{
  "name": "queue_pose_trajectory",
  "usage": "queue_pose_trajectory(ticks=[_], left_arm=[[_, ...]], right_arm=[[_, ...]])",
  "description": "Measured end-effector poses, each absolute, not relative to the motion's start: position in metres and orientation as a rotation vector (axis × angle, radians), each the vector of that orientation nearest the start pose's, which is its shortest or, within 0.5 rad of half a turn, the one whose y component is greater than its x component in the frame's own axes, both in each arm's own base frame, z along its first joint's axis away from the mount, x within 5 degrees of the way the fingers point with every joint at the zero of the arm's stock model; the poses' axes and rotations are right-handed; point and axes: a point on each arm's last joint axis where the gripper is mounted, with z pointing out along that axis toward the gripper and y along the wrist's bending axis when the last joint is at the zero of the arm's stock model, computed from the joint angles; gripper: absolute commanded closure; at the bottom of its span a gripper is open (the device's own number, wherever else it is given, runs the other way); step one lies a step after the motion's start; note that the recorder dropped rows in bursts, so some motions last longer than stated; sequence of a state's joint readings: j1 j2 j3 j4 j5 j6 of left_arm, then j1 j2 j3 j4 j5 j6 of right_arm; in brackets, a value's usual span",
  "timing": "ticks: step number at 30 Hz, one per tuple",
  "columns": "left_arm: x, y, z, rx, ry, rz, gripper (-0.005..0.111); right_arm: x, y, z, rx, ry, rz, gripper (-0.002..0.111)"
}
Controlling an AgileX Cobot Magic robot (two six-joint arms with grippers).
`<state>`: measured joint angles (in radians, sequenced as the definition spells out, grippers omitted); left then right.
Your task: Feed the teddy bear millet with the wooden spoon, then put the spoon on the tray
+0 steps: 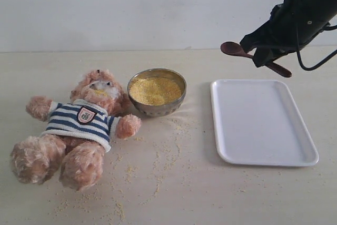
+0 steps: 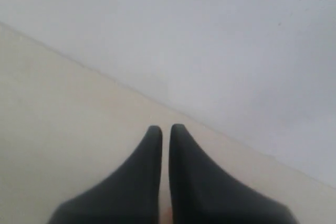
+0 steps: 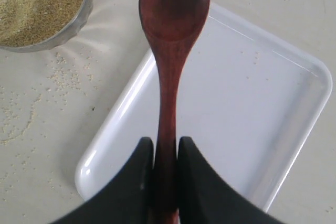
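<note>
The teddy bear [image 1: 79,125] lies on its back at the left in a striped shirt. Beside its head stands a metal bowl of yellow millet [image 1: 156,90] [image 3: 37,1]. My right gripper [image 1: 263,52] [image 3: 165,141] hangs in the air above the far edge of the white tray [image 1: 260,122] [image 3: 252,108], shut on the handle of the wooden spoon [image 1: 237,50] [image 3: 170,35]. The spoon's bowl looks empty and points toward the millet bowl. My left gripper [image 2: 165,128] is shut with nothing between its fingers, over bare table by the wall; the exterior view does not show it.
Loose millet grains [image 1: 158,156] lie scattered over the table in front of the bowl and around the bear's legs. A white wall [image 1: 131,3] rises behind the table.
</note>
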<state>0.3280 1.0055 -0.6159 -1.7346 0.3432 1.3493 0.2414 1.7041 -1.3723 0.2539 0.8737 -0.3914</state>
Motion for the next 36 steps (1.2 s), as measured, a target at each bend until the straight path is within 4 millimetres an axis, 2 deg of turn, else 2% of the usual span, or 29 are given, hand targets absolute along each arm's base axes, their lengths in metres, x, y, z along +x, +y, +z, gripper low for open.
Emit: queue_pose_trajectory(ticks=[7,11,14,20,23,26,30,36], left_arm=[[0.147,0.028,0.36,-0.348,1.496,-0.212,0.102],[0.111,0.025,0.366,-0.364,1.384,-0.1,0.102],[0.093,0.019,0.357,-0.346,1.349,-0.1,0.102],[0.07,-0.004,0.334,-0.184,1.321,-0.22,0.102],[0.061,-0.011,0.322,-0.157,1.308,-0.28,0.102],[0.053,-0.01,0.308,-0.187,1.295,-0.306,0.102],[0.047,-0.003,0.292,-0.27,1.275,-0.248,0.102],[0.053,0.001,0.261,-0.292,1.354,-0.201,0.102]], right_arm=[[0.35,0.104,0.279,-0.662,2.581,0.267,0.109],[0.35,0.104,0.279,-0.66,2.583,0.269,0.109],[0.349,0.104,0.278,-0.662,2.587,0.269,0.109],[0.348,0.104,0.278,-0.665,2.603,0.272,0.109],[0.348,0.104,0.278,-0.666,2.607,0.273,0.109],[0.348,0.104,0.278,-0.667,2.607,0.273,0.109],[0.348,0.104,0.278,-0.667,2.607,0.273,0.109],[0.348,0.103,0.277,-0.673,2.609,0.263,0.109]])
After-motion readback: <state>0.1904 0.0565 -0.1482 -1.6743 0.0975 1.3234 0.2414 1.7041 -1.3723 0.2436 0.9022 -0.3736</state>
